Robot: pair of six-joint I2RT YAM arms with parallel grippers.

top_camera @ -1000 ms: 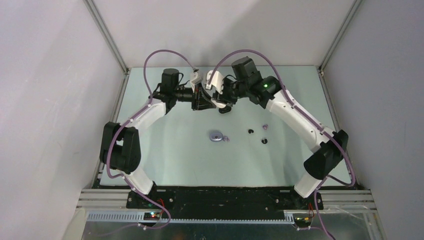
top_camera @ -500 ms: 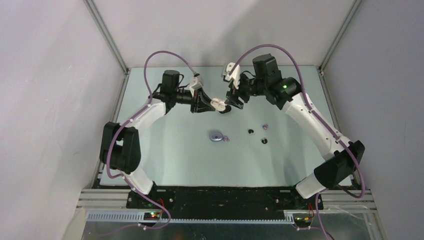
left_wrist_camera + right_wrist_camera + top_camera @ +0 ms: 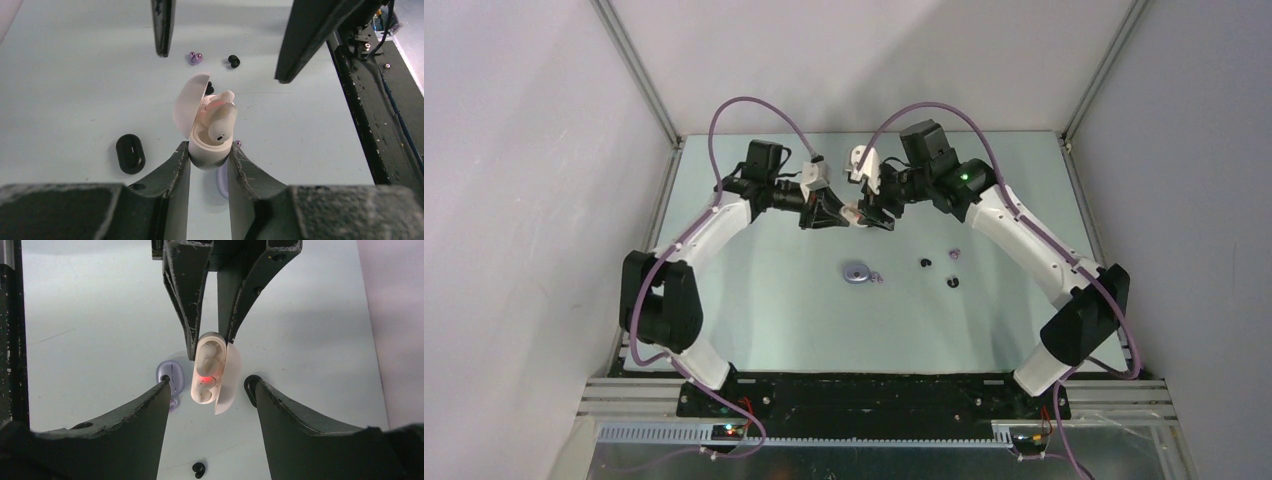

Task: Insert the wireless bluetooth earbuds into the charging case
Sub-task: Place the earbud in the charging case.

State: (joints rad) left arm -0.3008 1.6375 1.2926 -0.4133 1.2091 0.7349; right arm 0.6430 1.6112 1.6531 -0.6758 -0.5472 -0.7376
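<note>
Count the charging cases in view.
3. White case, open, in the left gripper; lavender case on the table, centre; black case on it too, beside that gripper.

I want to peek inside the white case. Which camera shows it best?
The right wrist view: it looks straight into the open white case, red light glowing. The left wrist view shows it sideways; the top view, a tiny speck.
</note>
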